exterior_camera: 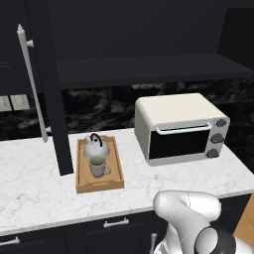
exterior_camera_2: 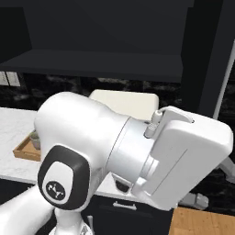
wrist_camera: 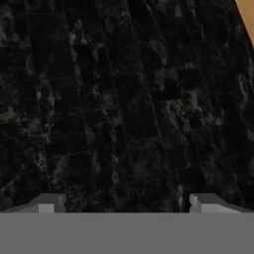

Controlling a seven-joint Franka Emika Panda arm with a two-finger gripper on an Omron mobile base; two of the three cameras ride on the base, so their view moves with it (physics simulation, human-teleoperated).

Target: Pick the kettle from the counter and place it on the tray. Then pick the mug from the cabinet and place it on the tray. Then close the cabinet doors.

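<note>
Kettle (exterior_camera: 93,147) and mug (exterior_camera: 98,166) sat on tray (exterior_camera: 99,182); pincer (wrist_camera: 126,203) gaped empty; left cabinet door (exterior_camera: 52,89) stood open, edge-on, handle vertical.

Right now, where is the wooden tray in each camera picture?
Left base view: tray lies left of centre on the counter, holding the kettle and mug.
Right base view: tray at the left edge, behind the arm.
Hand view: not in it.
Shared landmark: toaster oven.
</note>
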